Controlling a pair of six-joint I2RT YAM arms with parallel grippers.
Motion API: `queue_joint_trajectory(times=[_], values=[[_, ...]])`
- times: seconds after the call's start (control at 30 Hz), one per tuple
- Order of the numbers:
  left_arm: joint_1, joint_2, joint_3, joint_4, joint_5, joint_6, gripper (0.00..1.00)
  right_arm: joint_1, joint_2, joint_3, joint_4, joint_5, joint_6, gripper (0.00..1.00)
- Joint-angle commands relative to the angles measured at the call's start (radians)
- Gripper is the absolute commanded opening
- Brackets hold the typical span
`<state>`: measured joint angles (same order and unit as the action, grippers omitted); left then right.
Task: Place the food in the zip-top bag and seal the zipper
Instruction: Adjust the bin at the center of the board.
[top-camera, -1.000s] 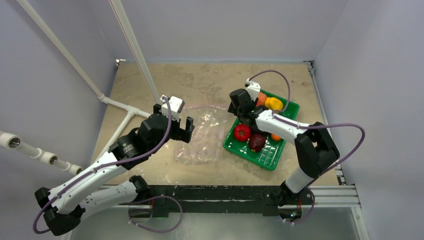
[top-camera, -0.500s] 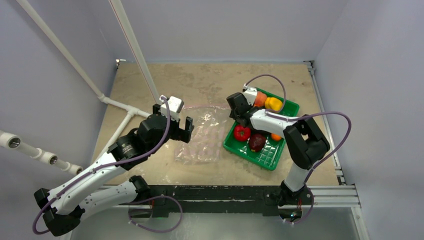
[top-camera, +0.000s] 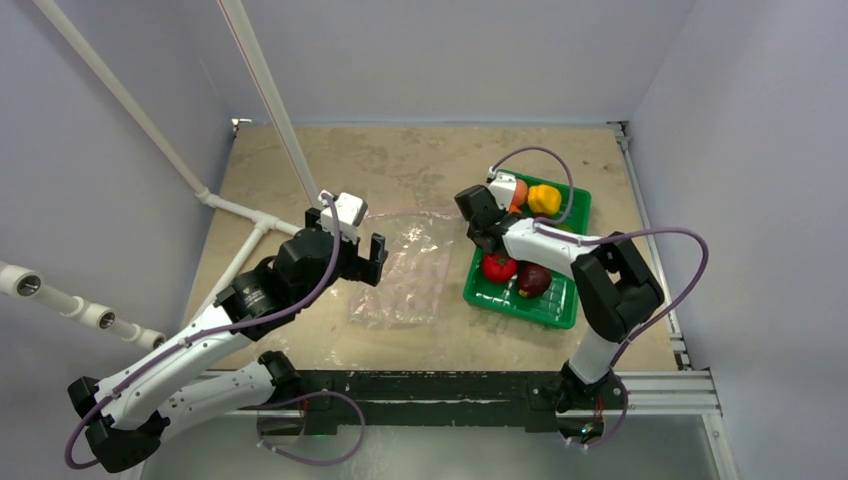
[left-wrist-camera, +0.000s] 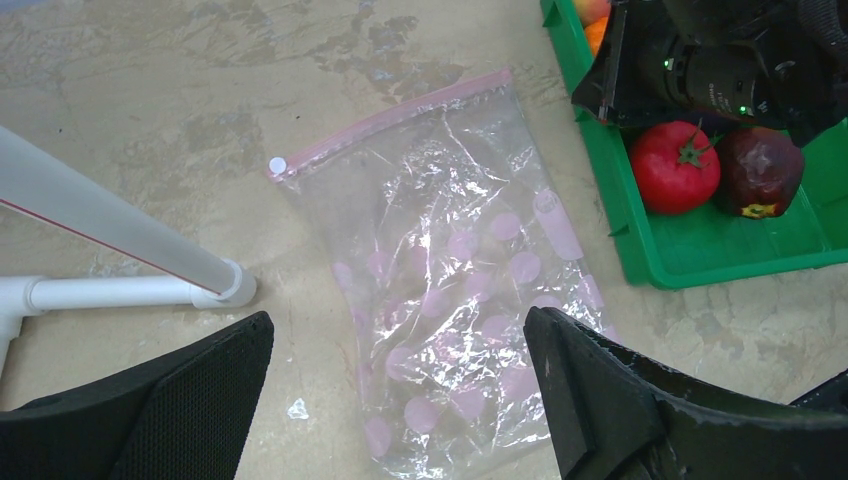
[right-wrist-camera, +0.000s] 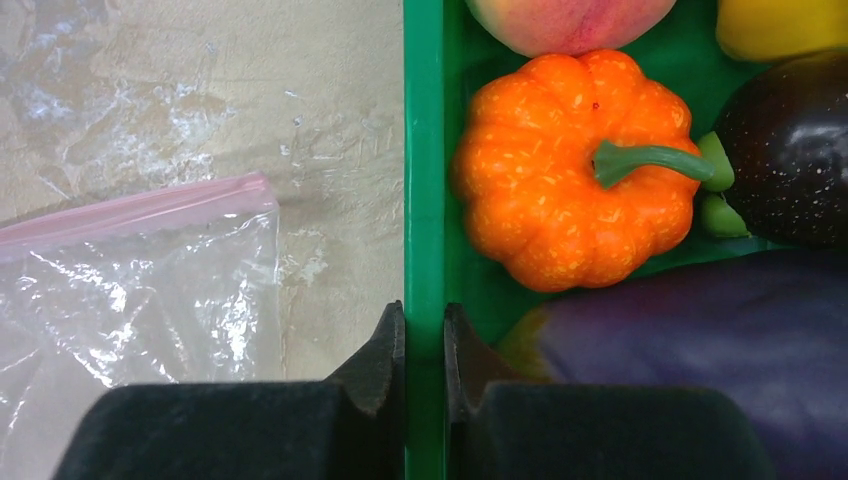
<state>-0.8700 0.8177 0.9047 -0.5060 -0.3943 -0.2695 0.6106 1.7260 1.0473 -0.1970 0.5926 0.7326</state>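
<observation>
The right gripper (right-wrist-camera: 424, 330) is pressed together on the 9 o'clock wall of the green tray (right-wrist-camera: 423, 150), one finger outside the rim and one inside, so it pinches the plastic wall and no piece of food. Just past its fingers at 1 o'clock sits the orange pumpkin (right-wrist-camera: 560, 170), stem pointing to 3 o'clock. A peach (right-wrist-camera: 565, 15) lies at the pumpkin's 12 o'clock and a yellow pepper (right-wrist-camera: 780, 25) is in the far corner. A large purple piece (right-wrist-camera: 680, 340), perhaps an eggplant though the view crops it, lies against the inner finger.

From the left wrist camera, the red tomato (left-wrist-camera: 675, 168) and a dark red fruit (left-wrist-camera: 757, 172) rest side by side in the tray, touching.

The left gripper (left-wrist-camera: 398, 335) is spread wide and hangs above the zip-top bag (left-wrist-camera: 450, 250), touching nothing. The bag lies flat and empty on the tabletop (left-wrist-camera: 150, 90), just at 9 o'clock of the tray, their edges near but apart. The zipper (left-wrist-camera: 390, 118) runs along the bag's 12 o'clock edge, with its white slider (left-wrist-camera: 277, 165) at the 9 o'clock end. A white pipe (left-wrist-camera: 110, 225) crosses the tabletop at the bag's 9 o'clock.
</observation>
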Motion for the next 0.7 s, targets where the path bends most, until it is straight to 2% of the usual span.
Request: queue_joint_trajectory(times=[0.0, 0.23, 0.4, 0.67], values=[[0.003, -0.008, -0.003, -0.004, -0.018, 0.007, 0.98, 0.017, -0.107, 0.001, 0.001, 0.012, 0.004, 0.0], [0.003, -0.007, -0.003, -0.007, -0.035, 0.006, 0.98, 0.088, -0.192, -0.059, -0.014, -0.03, -0.029, 0.0], [0.003, 0.002, -0.002, -0.009, -0.043, 0.005, 0.98, 0.166, -0.186, -0.082, -0.071, 0.0, 0.01, 0.0], [0.003, 0.01, -0.003, -0.011, -0.048, 0.002, 0.98, 0.192, -0.165, -0.105, -0.077, -0.053, 0.024, 0.0]])
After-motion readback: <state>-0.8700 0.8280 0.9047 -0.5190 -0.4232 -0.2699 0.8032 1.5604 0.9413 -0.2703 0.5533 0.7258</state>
